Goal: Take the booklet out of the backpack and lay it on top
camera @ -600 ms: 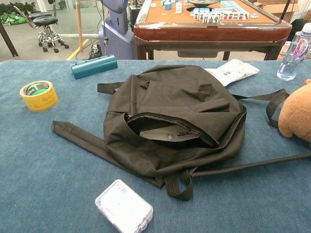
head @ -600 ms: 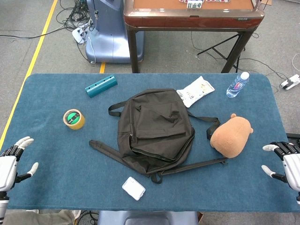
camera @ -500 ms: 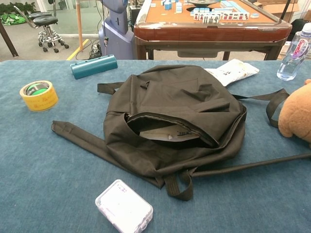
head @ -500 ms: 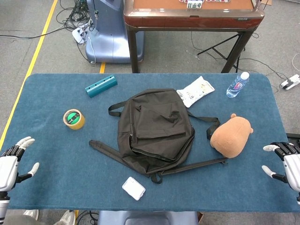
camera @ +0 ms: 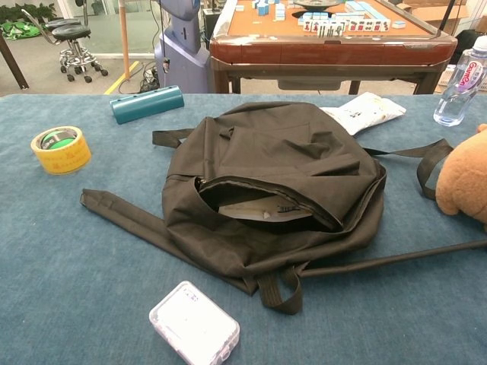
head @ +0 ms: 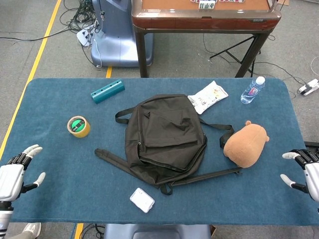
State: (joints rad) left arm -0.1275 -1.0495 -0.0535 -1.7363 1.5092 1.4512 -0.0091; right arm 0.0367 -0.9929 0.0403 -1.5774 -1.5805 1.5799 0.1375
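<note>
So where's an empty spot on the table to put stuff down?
Bare blue cloth lies between the tape roll and the left hand, and along the front edge between the white box and the right hand. It is crowded around the backpack, where the plush toy, snack packet and bottle sit.

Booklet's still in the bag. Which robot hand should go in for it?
Probably the left robot hand: the backpack opening faces the near-left, the booklet shows inside it, and the plush toy stands between the right robot hand and the bag.
</note>
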